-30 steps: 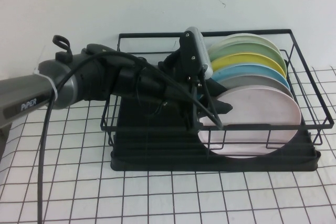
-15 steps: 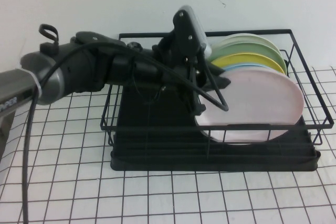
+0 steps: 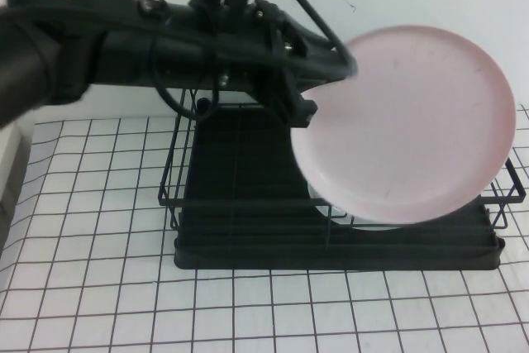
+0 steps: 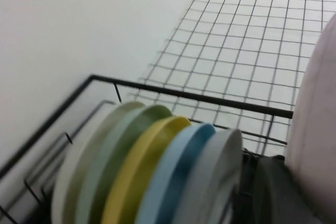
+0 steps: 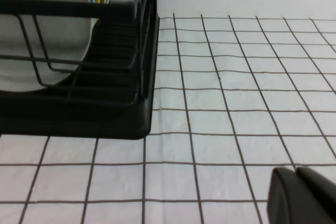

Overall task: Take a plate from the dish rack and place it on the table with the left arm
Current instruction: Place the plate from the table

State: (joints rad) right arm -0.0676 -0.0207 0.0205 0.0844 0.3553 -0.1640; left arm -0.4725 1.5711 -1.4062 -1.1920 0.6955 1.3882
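Observation:
My left gripper (image 3: pixel 321 88) is shut on the left edge of the pale pink plate (image 3: pixel 409 126) and holds it upright, lifted clear above the black dish rack (image 3: pixel 248 204). The plate faces the high camera and hides the other plates. In the left wrist view the pink plate (image 4: pixel 316 124) fills one edge, with a dark finger (image 4: pixel 273 187) against it. The white gridded table (image 3: pixel 99 287) lies around the rack. My right gripper (image 5: pixel 297 176) is shut and empty, low over the table beside the rack's end (image 5: pixel 123 108).
Still in the rack stand a grey plate (image 4: pixel 212 177), a light blue plate (image 4: pixel 176 177), a yellow plate (image 4: pixel 134 182) and green ones (image 4: pixel 100 161). A white wall stands right behind the rack. Gridded cloth (image 3: pixel 248 312) stretches in front of the rack.
My left gripper has lifted the pink plate up out of the rack and toward the camera. The left arm has risen with it.

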